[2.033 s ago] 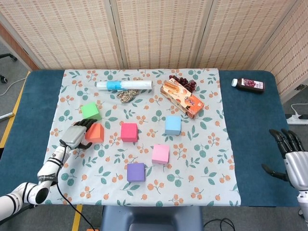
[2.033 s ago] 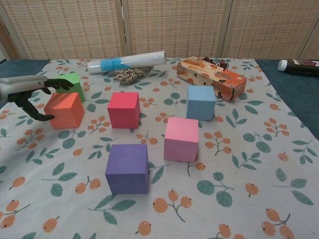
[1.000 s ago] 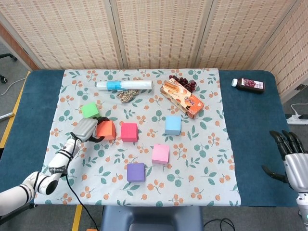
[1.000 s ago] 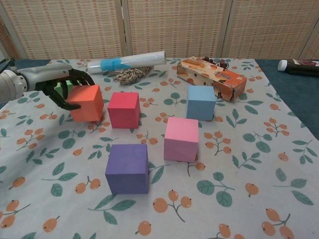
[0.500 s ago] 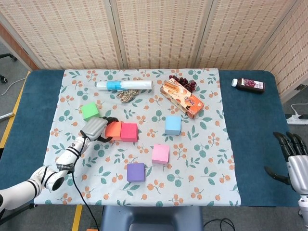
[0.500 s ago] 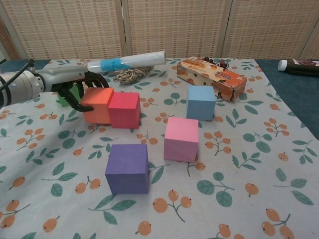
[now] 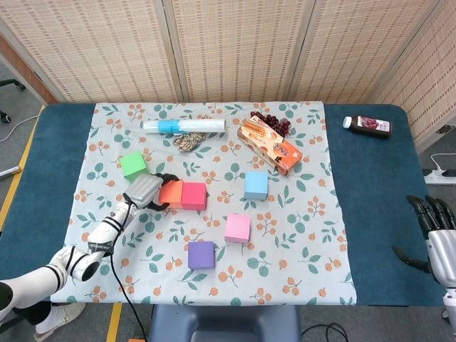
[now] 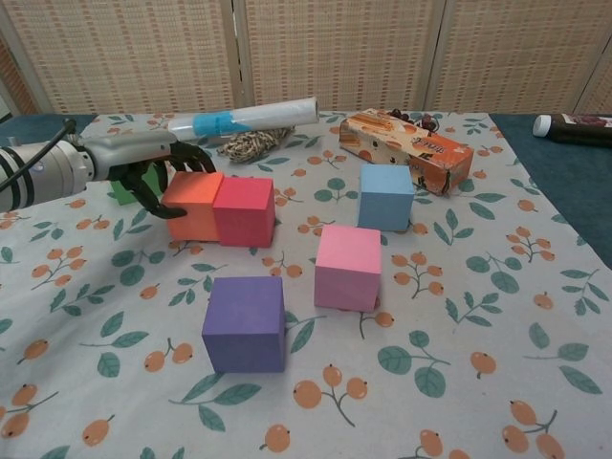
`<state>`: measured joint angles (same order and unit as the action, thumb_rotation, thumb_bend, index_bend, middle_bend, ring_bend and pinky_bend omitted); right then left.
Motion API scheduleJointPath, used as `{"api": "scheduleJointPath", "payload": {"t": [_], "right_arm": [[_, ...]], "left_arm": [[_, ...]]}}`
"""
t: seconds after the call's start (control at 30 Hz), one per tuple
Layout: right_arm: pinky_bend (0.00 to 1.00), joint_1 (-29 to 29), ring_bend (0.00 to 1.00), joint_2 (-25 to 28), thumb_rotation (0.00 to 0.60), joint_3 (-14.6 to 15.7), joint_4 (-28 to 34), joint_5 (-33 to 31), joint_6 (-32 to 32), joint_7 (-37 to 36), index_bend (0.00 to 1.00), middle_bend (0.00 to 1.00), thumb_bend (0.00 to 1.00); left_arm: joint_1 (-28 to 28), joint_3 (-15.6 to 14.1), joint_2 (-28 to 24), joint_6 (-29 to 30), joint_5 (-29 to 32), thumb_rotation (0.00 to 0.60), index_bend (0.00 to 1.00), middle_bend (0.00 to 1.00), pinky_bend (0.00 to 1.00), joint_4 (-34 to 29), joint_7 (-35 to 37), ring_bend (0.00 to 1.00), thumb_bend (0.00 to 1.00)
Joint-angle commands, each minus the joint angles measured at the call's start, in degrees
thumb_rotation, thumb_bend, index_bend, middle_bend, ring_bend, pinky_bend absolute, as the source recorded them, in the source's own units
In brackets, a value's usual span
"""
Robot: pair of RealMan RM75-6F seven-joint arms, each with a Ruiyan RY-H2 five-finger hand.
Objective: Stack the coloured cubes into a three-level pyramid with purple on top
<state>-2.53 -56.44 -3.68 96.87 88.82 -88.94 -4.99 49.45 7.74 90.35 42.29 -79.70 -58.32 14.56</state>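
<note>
An orange cube [image 7: 171, 194] [image 8: 194, 206] sits on the floral cloth, its side touching the red cube [image 7: 193, 195] [image 8: 245, 210]. My left hand [image 7: 144, 189] [image 8: 153, 167] grips the orange cube from its left, fingers curled over its top and front. Just behind the hand lies the green cube [image 7: 132, 164], mostly hidden in the chest view. The blue cube [image 7: 256, 185] [image 8: 386, 197], pink cube [image 7: 238, 228] [image 8: 348, 267] and purple cube [image 7: 201, 254] [image 8: 245, 323] stand apart. My right hand [image 7: 436, 231] hangs open at the table's right edge.
At the back lie a white-and-blue roll [image 7: 184, 126] [image 8: 244, 118], a coil of rope [image 7: 187, 141] [image 8: 251, 145], an orange snack box [image 7: 271, 146] [image 8: 406, 148] and dark grapes [image 7: 274, 121]. A dark bottle [image 7: 368, 125] [image 8: 574, 127] lies at the far right.
My left hand took the orange cube and carried it right until it met the red cube, which shifted slightly right. The right hand shifted a little.
</note>
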Motion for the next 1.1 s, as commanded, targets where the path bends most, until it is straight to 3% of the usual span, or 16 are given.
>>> {"api": "scheduleJointPath", "payload": {"t": [0.03, 0.8, 1.1], "right_arm": [[0.06, 0.02, 0.00, 0.04, 0.600, -0.03, -0.01, -0.10, 0.04, 0.03, 0.00, 0.09, 0.06], [0.06, 0.36, 0.00, 0.05, 0.600, -0.13, 0.02, -0.32, -0.12, 0.10, 0.00, 0.09, 0.06], [0.06, 0.62, 0.00, 0.14, 0.600, -0.10, 0.01, -0.16, -0.47, -0.02, 0.00, 0.09, 0.06]], "left_arm": [[0.22, -0.16, 0.26, -0.27, 0.04, 0.600, 0.27, 0.35, 0.40, 0.36, 0.02, 0.31, 0.34], [0.87, -0.72, 1.13, -0.30, 0.50, 0.600, 0.25, 0.34, 0.39, 1.16, -0.32, 0.30, 0.34], [0.95, -0.85, 0.88, -0.96, 1.22, 0.600, 0.20, 0.28, 0.36, 0.62, -1.21, 0.28, 0.34]]}}
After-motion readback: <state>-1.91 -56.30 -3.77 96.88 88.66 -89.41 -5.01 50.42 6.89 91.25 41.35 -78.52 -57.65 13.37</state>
